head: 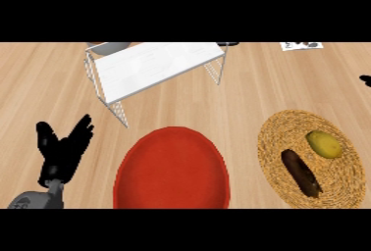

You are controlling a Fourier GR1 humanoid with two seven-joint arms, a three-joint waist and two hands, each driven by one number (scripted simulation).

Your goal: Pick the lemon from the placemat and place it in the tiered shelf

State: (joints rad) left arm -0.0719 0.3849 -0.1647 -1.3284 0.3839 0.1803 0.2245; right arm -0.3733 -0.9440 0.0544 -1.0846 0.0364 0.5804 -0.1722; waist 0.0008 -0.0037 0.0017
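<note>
Yellow lemon sits on woven placemat, beside a dark object. Likely light, stiff, smooth-skinned: cup around its middle. Left robot hand rests, fingers spread, holding nothing; only a fingertip of the right shows.

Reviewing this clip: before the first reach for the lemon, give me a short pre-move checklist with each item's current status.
1. Lemon located on the woven placemat: ok.
2. Lemon uncovered from above: ok, but a dark oblong object lies close beside it.
3. Tiered shelf top tier free of objects: ok; lower tiers cannot tell.
4. Left hand open and resting at the view's left: ok.
5. Right hand ready near the lemon: not yet, only a fingertip is in view at the right edge.
6. Path from placemat to shelf: ok, only the red plate lies nearby, low on the counter.
</note>
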